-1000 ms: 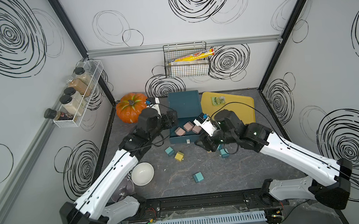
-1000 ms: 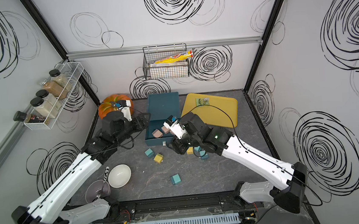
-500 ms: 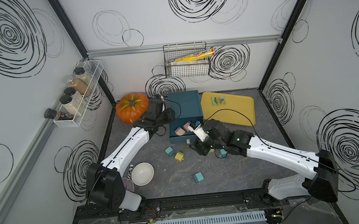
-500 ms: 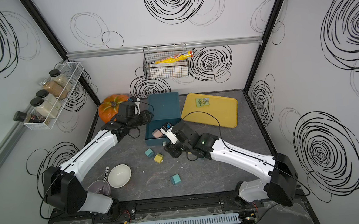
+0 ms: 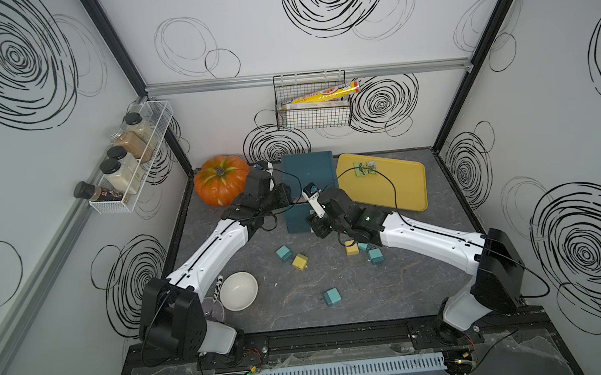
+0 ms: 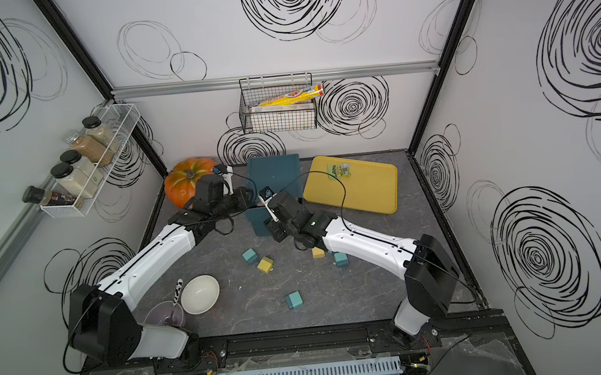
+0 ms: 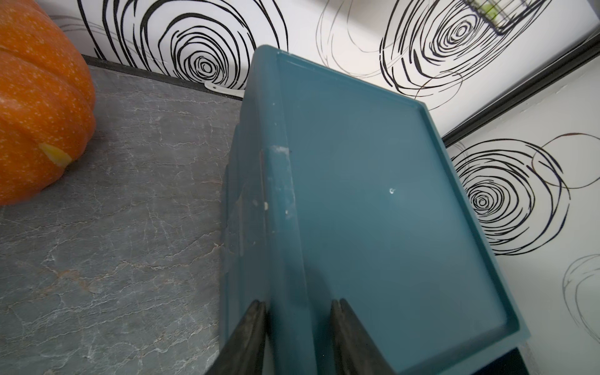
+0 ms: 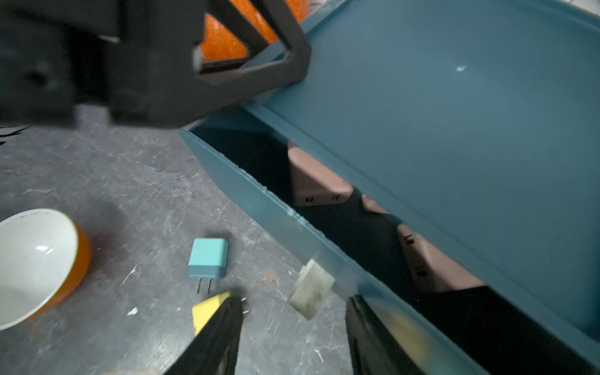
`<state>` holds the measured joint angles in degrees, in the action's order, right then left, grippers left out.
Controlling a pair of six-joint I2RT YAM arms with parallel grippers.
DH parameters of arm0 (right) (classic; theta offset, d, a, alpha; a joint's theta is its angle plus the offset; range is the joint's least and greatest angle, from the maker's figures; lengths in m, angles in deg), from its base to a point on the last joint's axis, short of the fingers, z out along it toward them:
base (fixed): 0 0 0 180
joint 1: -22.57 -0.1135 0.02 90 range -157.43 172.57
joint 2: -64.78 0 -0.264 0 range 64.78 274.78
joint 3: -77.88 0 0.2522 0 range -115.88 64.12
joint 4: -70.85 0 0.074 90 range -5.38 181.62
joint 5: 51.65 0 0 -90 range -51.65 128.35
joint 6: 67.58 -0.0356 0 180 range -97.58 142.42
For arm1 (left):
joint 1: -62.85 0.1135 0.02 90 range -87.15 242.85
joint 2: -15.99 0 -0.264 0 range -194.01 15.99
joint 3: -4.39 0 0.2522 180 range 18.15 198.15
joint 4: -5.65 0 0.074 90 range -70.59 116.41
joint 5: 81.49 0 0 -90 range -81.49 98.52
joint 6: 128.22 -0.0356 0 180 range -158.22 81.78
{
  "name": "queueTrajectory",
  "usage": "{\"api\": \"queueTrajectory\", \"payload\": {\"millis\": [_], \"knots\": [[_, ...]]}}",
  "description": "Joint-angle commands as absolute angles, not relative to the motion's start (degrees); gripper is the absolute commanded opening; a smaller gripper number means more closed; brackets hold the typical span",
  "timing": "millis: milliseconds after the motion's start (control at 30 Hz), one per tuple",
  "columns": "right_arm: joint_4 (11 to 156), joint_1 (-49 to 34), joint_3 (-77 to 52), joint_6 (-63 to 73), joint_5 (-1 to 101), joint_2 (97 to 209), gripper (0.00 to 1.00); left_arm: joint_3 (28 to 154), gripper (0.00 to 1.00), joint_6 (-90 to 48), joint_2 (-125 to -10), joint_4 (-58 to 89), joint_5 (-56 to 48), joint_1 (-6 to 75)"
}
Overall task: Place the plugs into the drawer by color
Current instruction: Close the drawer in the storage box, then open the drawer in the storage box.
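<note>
Jaws on my right gripper (image 8: 293, 300) stand partly apart and hold nothing. The white pull tab (image 8: 311, 292) of the top drawer (image 8: 256, 204) sits just ahead of the gap, untouched as far as I can see, though this view is blurred. That drawer is out a little from the cabinet (image 8: 454, 113), and through the slot I see pink plugs (image 8: 318, 181) lying inside. Behind one of the same fingers (image 8: 214, 341) a yellow plug (image 8: 206, 308) peeks out. A teal plug (image 8: 207, 259) lies just beyond it, prongs toward the camera, both on the table (image 8: 97, 194). On my left gripper (image 7: 298, 303) the jaws are part closed and straddle the cabinet's raised top rim, one finger down the side wall and one over the top panel. Whether they actually pinch it I cannot tell. In both top views the cabinet stands at the back of the table, between the pumpkin (image 5: 217, 184) and the tray (image 5: 384, 188), and both arms meet at its front. That teal and yellow pair lies near the middle, in front of it. A second yellow plug (image 5: 351, 249) and more teal plugs (image 5: 375, 256) are tucked against my right forearm. A lone teal plug (image 5: 332, 297) sits nearer the front rail, and a bowl (image 5: 238, 291) rests by my left arm.
</note>
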<state>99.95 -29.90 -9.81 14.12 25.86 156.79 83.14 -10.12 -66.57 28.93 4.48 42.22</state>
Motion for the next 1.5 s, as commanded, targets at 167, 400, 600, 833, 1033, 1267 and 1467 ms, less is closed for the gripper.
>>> {"api": "queueTrajectory", "payload": {"millis": [167,400,600,833,1033,1267,1467], "knots": [[90.1,-28.5,-9.7,16.7,17.3,157.4,0.56,80.1,0.4,-10.4,-64.8,28.0,3.0,41.8],[89.1,-28.5,-9.6,17.1,17.4,158.6,0.57,79.6,0.4,-9.8,-64.4,27.6,2.3,41.7],[85.6,-28.4,-3.6,14.8,24.8,147.6,0.55,76.9,0.51,-5.7,-57.9,25.2,3.7,41.8],[86.3,-24.3,-0.9,14.4,25.8,135.3,0.66,60.3,0.71,8.3,-43.3,7.0,-6.3,45.2],[92.8,-13.7,-6.6,11.0,35.2,139.8,0.72,40.1,0.74,31.2,-41.1,-26.6,-13.4,44.0],[96.1,-9.2,-11.1,9.3,41.3,149.5,0.71,31.9,0.78,33.3,-45.9,-41.0,3.4,29.9],[95.5,-7.3,-12.9,9.4,47.8,154.9,0.63,28.2,0.75,40.3,-59.0,-59.5,8.0,27.8]]}}
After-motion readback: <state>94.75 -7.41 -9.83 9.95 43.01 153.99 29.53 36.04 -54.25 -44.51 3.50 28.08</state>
